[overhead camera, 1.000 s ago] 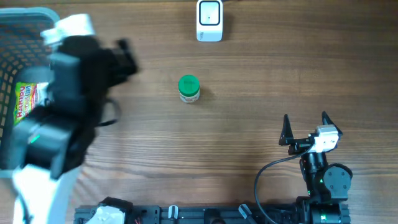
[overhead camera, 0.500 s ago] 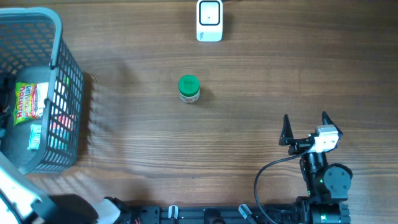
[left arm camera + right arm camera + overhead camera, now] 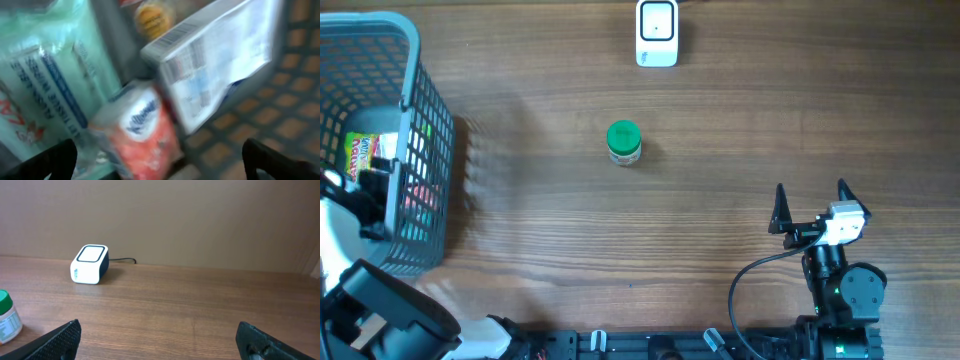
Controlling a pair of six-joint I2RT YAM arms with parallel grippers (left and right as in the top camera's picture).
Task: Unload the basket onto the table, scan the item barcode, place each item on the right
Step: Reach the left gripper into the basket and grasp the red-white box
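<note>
Picking step. The left gripper (image 3: 161,162) hangs inside the basket (image 3: 415,60) at the table's (image 3: 720,150) left edge. Its claw is wide and empty above a tissue pack (image 3: 142,125), a wipes pack (image 3: 45,80) and a box (image 3: 215,55) with its barcode showing. The right gripper (image 3: 811,195) sits wide and empty near the front right corner. A jar (image 3: 623,141) stands mid-table. The scanner (image 3: 657,33) sits at the far edge. The next move probably calls for closing on one item, then carrying its barcode to the scanner.

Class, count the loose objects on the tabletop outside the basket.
2: a green-lidded jar near the centre, and a white scanner at the far edge. The left arm could hide more beside the basket.
</note>
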